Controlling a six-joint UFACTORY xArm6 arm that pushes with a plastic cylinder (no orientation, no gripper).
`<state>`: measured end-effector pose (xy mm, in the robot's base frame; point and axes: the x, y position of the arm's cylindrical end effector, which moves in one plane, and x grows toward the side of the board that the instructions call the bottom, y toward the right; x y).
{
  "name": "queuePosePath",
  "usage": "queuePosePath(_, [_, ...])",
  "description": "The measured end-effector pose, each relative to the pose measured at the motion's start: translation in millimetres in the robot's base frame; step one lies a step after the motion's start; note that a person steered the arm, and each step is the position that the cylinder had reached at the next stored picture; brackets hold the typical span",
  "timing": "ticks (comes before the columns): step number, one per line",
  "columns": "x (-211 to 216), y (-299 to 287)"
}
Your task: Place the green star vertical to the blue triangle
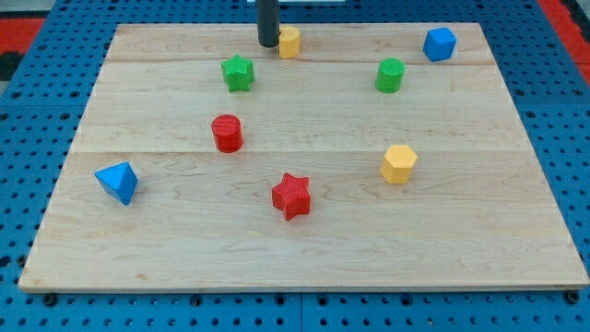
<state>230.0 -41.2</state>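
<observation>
Green star [238, 72] sits near board's top, left of centre; blue triangle [117, 182] well below-left. Rod tip [267, 43], holding nothing, sits above-right of star, beside yellow block [289, 41]. Best approach: push star leftward w/ steady contact, avoiding red cylinder [227, 133].

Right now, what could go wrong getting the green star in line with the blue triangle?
My tip sits at the view's top, right beside a yellow block; swinging out could knock it. The red cylinder lies between the green star and the blue triangle, so a direct push might catch it.
</observation>
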Motion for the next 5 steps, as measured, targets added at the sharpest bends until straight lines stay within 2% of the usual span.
queuePosePath(1, [1.3,0.0])
queuePosePath(3, [38.6,0.0])
queuePosePath(4, [40.0,0.0])
queuePosePath(5, [66.5,0.0])
